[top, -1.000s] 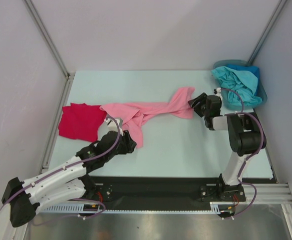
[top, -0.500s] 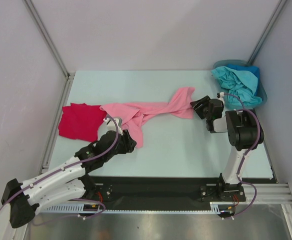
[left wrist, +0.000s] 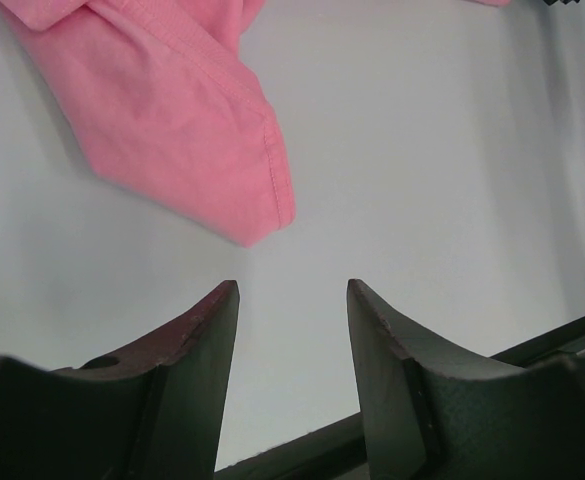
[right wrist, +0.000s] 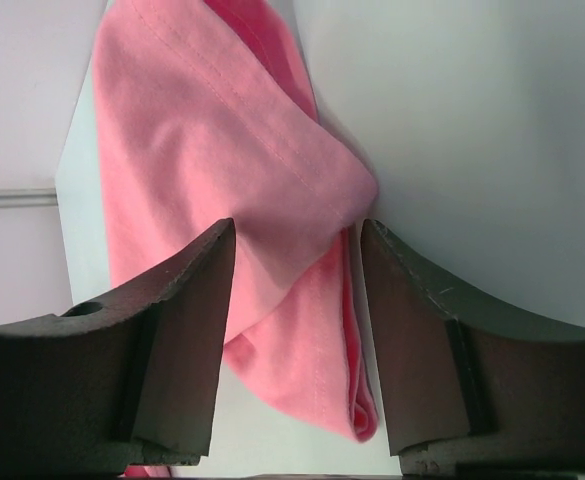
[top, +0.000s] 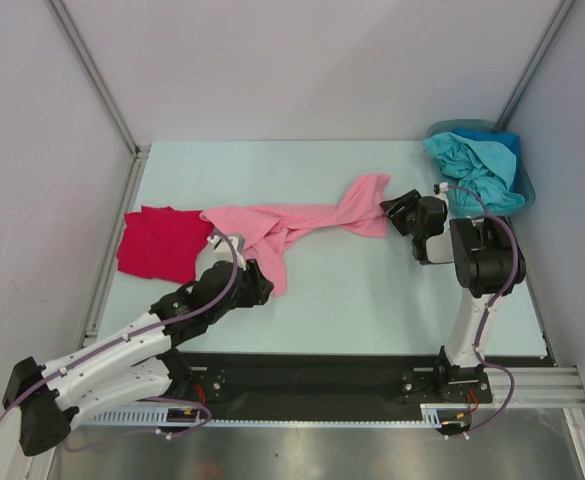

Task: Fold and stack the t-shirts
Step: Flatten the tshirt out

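A light pink t-shirt (top: 292,225) lies stretched in a crumpled band across the middle of the table. A bright red t-shirt (top: 157,243) lies folded flat at the left, touching its end. Teal and blue t-shirts (top: 477,168) are heaped at the back right. My right gripper (top: 388,212) is open at the pink shirt's right end. In the right wrist view a fold of pink cloth (right wrist: 272,180) lies between its spread fingers (right wrist: 297,228). My left gripper (left wrist: 292,290) is open and holds nothing, just short of the shirt's lower corner (left wrist: 187,130).
The teal and blue shirts sit in a blue bin (top: 525,185) against the right wall. Grey walls close in the pale table (top: 362,290) on three sides. The black base rail (top: 322,385) runs along the near edge.
My right arm has drawn its forearm in and turned the wrist, with the gripper staying at the pink shirt's right end. The left arm and the shirts have not moved.
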Available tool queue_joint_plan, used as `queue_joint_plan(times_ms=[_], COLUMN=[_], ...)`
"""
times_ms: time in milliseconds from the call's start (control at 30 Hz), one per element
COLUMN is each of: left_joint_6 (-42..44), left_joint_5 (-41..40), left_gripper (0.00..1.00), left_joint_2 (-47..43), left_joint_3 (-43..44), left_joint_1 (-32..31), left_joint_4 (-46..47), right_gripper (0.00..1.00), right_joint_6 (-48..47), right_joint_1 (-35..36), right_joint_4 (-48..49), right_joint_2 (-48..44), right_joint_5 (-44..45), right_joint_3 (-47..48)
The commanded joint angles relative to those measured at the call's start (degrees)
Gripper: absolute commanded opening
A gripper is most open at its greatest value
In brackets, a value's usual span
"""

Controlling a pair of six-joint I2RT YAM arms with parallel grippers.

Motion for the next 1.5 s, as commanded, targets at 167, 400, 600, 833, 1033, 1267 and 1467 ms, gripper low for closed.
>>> queue_joint_plan(times_ms=[167,400,600,833,1033,1267,1467], left_joint_6=[0.63,0.45,0.10,-0.08,-0.52,-0.69,-0.69], left_joint_5=[-0.71,-0.98,-0.54,-0.45,-0.10,-0.10,-0.71], left_gripper=[0.53,0.53,0.53,0.53,0.53,0.52,0.52], left_joint_2=[0.39,0.39,0.57,-0.04,1.01,3.65,4.17], left_joint_3=[2.41,2.15,2.06,1.27,-0.05,0.21,1.01], left_joint_1=[-0.34,-0.34,-0.34,-0.60,-1.13,-2.53,-3.85], left_joint_4=[0.53,0.53,0.97,1.50,3.87,5.28,5.37], right_gripper=[0.57,0.36,0.00,0.00,0.00,0.00,0.00], right_joint_6=[-1.15,-0.79,-1.76,-4.13,-6.68,-6.51,-7.04], right_joint_1=[-0.19,-0.01,0.60,1.83,3.50,3.85,3.77], right_joint_4=[1.02,0.67,-1.79,-6.01,-12.51,-18.39,-22.62], right_joint_2=[3.48,3.93,-0.55,-8.63,-18.91,-30.95,-37.64], right_joint_5=[1.60,1.69,3.62,6.08,9.68,13.90,15.05], right_joint_3=[3.92,4.72,2.97,0.94,-1.95,-7.41,-7.50])
